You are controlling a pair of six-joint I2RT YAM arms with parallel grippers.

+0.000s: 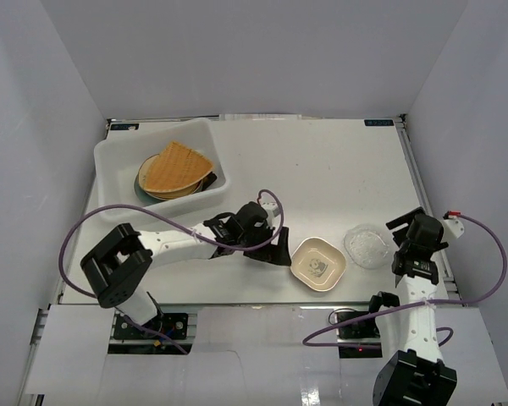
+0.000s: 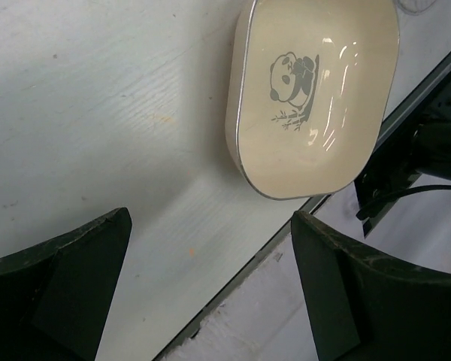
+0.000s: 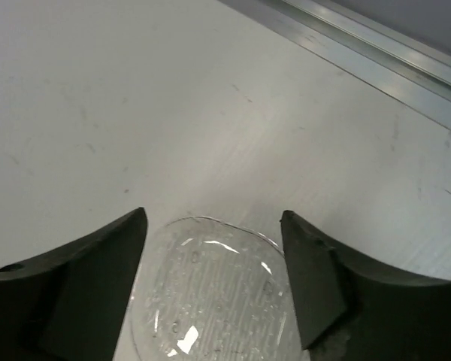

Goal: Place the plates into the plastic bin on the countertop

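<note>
The white plastic bin [image 1: 112, 162] stands at the countertop's [image 1: 322, 169] far left. It holds a stack of plates with the orange fan-shaped plate [image 1: 178, 165] on top; the plates under it are mostly hidden. The small cream square plate [image 1: 318, 262] with a panda picture lies near the front edge, and it also shows in the left wrist view [image 2: 316, 98]. My left gripper [image 1: 281, 248] [image 2: 210, 218] is open and empty just left of it. The clear glass plate [image 1: 367, 245] [image 3: 214, 301] lies to its right. My right gripper [image 1: 395, 247] [image 3: 213, 216] is open, its fingers above and to the right of the glass plate.
The metal-framed table edge [image 2: 286, 241] runs just in front of the cream plate. White walls enclose the table on three sides. A purple cable [image 1: 93, 220] loops over the left arm, and another [image 1: 491, 271] hangs by the right arm.
</note>
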